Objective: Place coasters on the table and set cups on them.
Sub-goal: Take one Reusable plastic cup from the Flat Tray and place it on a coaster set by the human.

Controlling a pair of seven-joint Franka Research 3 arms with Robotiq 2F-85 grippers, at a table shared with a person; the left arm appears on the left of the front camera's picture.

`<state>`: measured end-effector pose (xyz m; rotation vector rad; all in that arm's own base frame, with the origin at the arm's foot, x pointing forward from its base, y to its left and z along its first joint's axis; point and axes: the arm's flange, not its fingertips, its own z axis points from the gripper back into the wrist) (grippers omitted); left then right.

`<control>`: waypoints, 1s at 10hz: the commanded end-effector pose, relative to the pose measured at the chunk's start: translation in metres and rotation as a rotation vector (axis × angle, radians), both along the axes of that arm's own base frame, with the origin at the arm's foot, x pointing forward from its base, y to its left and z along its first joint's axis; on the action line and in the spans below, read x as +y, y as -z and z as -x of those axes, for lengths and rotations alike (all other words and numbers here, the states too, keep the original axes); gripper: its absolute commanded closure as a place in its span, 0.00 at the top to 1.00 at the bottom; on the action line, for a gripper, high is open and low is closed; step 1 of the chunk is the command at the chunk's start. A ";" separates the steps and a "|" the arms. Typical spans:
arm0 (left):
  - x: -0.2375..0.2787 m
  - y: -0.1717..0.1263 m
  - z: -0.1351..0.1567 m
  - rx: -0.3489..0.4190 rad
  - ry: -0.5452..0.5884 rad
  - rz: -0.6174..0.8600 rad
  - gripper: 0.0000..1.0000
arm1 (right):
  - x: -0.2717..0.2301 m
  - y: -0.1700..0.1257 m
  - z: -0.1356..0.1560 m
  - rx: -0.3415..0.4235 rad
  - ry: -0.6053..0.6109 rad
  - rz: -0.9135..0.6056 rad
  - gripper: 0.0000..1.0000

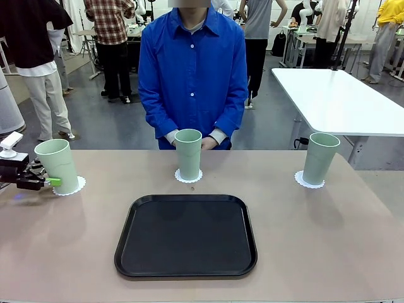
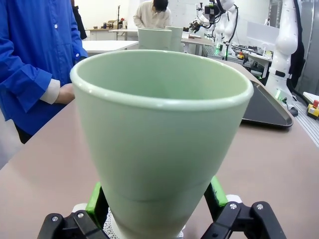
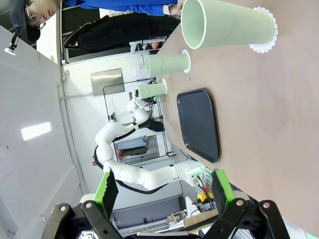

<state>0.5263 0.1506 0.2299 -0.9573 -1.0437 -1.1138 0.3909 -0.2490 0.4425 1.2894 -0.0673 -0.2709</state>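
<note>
Standing on lacy coasters (image 1: 188,176) along the table's (image 1: 328,233) far half: three mint cups, left (image 1: 57,165), middle (image 1: 188,153), right (image 1: 320,158). Left gripper (image 2: 157,199) straddles the left cup's base, jaws spread wide, pads just beside it. Right gripper (image 3: 162,191) hangs wide, nothing between its fingers; black tray (image 1: 186,235) sits near centre.

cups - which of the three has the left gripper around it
The cup at the table's left end: the open left gripper straddles its base. The middle cup and right cup stand alone.

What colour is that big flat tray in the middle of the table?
The tray is plain black, clearest in the front view.
</note>
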 end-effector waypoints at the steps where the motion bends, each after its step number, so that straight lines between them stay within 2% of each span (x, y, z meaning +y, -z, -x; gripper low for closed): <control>1: 0.007 0.000 -0.001 -0.025 0.038 0.014 1.00 | 0.002 -0.001 0.003 -0.004 0.000 -0.004 1.00; 10: 0.012 0.001 0.002 -0.017 0.036 0.015 1.00 | 0.002 -0.001 0.003 -0.004 0.000 -0.004 1.00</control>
